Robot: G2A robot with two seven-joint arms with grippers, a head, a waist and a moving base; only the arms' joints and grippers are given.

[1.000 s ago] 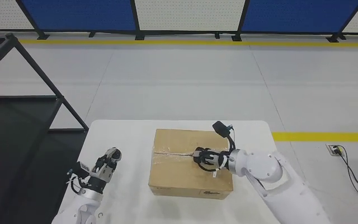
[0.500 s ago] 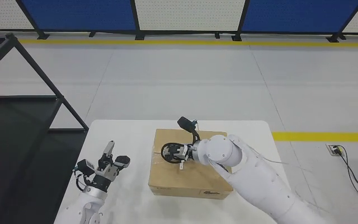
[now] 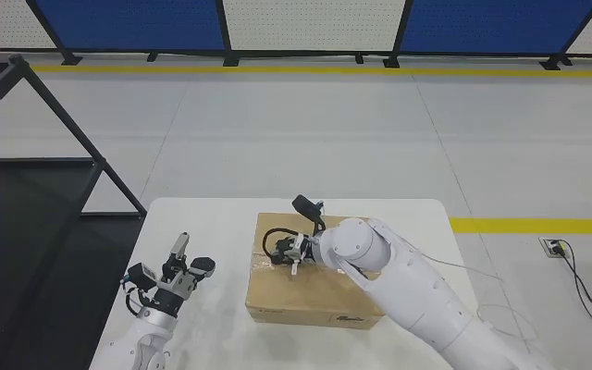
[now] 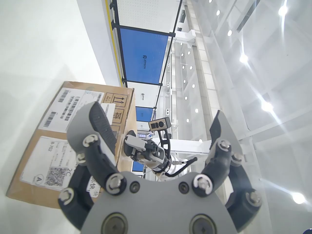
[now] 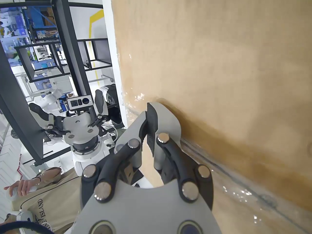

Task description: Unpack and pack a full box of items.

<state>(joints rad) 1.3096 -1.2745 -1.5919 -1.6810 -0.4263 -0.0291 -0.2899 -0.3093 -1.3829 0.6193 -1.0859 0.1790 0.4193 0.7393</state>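
Observation:
A closed cardboard box (image 3: 319, 287) sits in the middle of the white table, with a clear-taped seam (image 3: 310, 254) running along its top. My right gripper (image 3: 279, 248) is shut with nothing between its pads. Its tips rest on the seam at the box's left end, close to the edge (image 5: 151, 120). The tape (image 5: 246, 191) looks wrinkled and glossy behind the gripper. My left gripper (image 3: 182, 259) stands open above the table to the left of the box, apart from it. Its fingers (image 4: 100, 115) are spread wide toward the labelled side of the box (image 4: 61, 132).
The table (image 3: 213, 222) has bare room around the box, most of it on the left. A black metal rack (image 3: 65, 166) stands off the table's left side. White floor with a yellow line lies beyond.
My right gripper has slid left along the taped seam, from the box's middle-right to its left end. My left gripper has opened its fingers and then kept still.

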